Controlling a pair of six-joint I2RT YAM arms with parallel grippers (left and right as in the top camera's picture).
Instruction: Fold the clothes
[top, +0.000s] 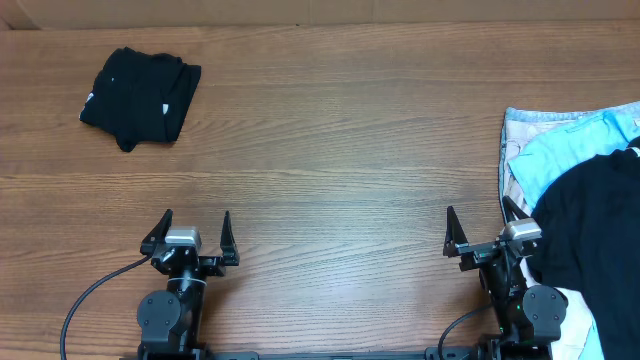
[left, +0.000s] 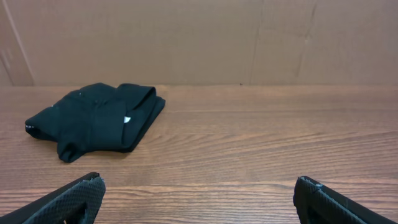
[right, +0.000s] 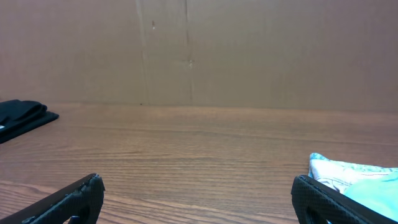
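Observation:
The clothes, a black T-shirt (top: 140, 95), lie as a compact folded bundle at the far left of the wooden table, a small white label showing on top. The left wrist view has the T-shirt (left: 93, 118) ahead and to the left. Only its edge (right: 22, 115) shows at the left border of the right wrist view. My left gripper (top: 196, 214) (left: 199, 182) stands open near the front edge, well short of the shirt, with bare wood between its fingers. My right gripper (top: 478, 210) (right: 196, 180) is open too, holding nothing.
A rumpled pile lies at the right edge: a light-blue garment (top: 570, 150), another black garment (top: 595, 220) and pale patterned cloth (top: 515, 130) (right: 339, 171), right beside my right gripper's outer finger. A brown cardboard wall (left: 199, 37) closes the table's far side.

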